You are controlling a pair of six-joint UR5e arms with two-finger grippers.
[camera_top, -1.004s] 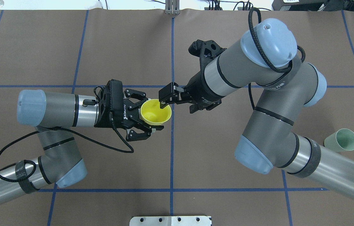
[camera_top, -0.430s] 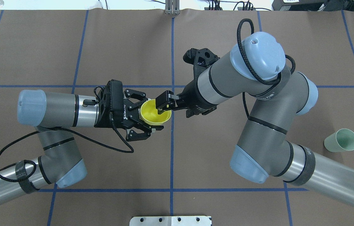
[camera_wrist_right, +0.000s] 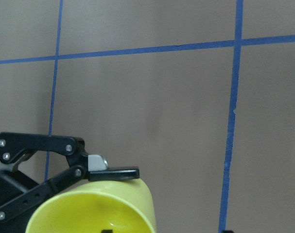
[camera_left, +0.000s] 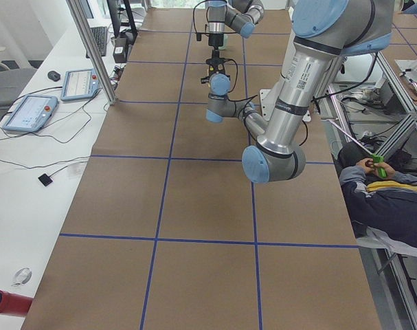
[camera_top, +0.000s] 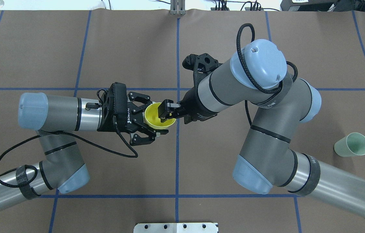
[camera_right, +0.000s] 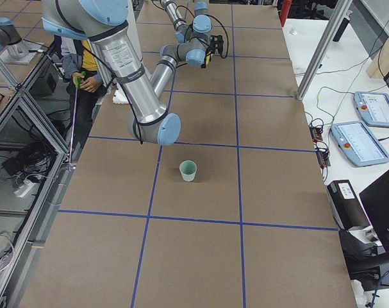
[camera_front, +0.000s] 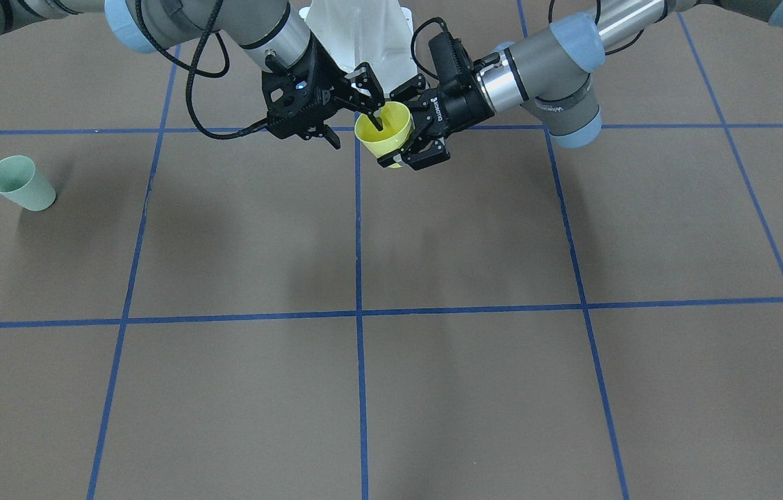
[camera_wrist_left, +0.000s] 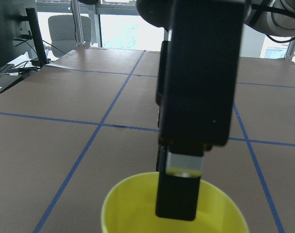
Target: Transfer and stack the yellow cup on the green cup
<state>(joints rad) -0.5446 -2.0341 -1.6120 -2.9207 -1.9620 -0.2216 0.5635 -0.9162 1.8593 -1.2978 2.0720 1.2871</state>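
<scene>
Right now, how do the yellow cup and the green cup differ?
The yellow cup is held above the middle of the table in the left gripper; the green cup stands free on the table at the robot's right. Yellow is bright, green pale. Both are upright, tapered, handleless.

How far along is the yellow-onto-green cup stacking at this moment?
Done: the yellow cup is off the table, held in the left gripper near the centre. In hand: the handover; the open right gripper straddles its rim. Left: closing, carrying it to the green cup standing alone at the robot's right, and stacking.
</scene>
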